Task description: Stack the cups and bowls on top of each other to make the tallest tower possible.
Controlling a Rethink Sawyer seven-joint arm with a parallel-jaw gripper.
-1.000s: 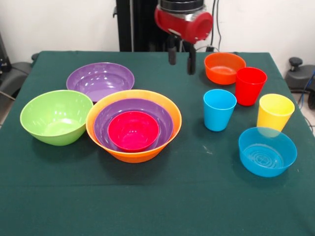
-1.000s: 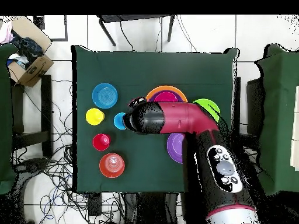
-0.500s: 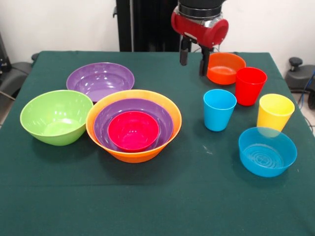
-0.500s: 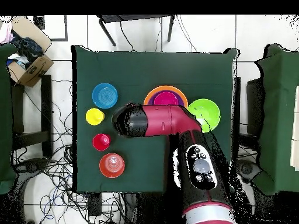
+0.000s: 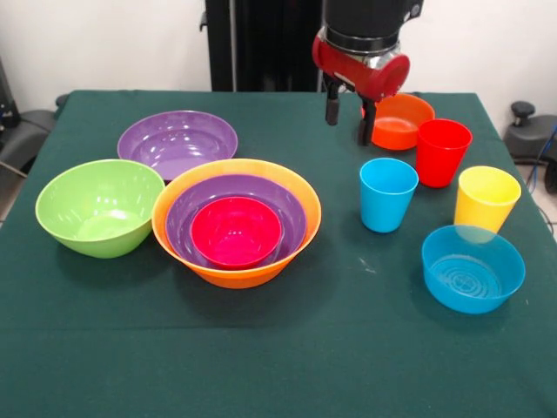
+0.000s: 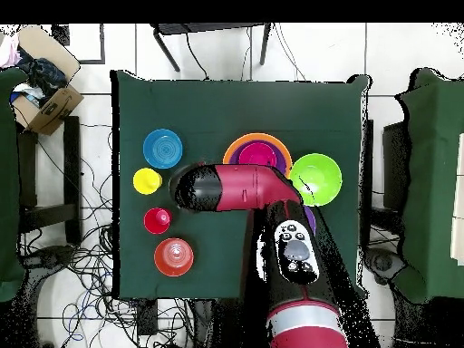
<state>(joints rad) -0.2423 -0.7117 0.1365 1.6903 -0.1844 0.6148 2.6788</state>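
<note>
The table [image 5: 287, 348] carries all the pieces, and the tower [image 5: 236, 223] so far is only three deep: the large orange bowl [image 5: 174, 228] sits left of the table's middle with a purple bowl [image 5: 184, 212] nested inside it and the pink-red bowl [image 5: 236, 231] inside that. Touching its left rim stands the lime bowl [image 5: 98, 206], near the left edge, and behind both lies the second purple bowl [image 5: 177, 141], empty, toward the far left. The other pieces are grouped on the right side: the blue bowl [image 5: 473, 267] toward the near right corner, the small orange bowl [image 5: 402, 117] by the far edge, and between them the red cup [image 5: 442, 152], the yellow cup [image 5: 486, 199] and the blue cup [image 5: 387, 193], each upright and apart from the tower. The gripper [image 5: 346, 111] hangs above the cloth just left of the blue cup, its two fingers [image 5: 332, 104] spread apart and holding nothing. The step in hand appears to be a reach for another piece from the right-hand group, most likely the small orange bowl or the blue cup. The next move would call for lining the open fingers over one rim wall, descending, closing on it, then carrying the piece across to the pink-red bowl.
</note>
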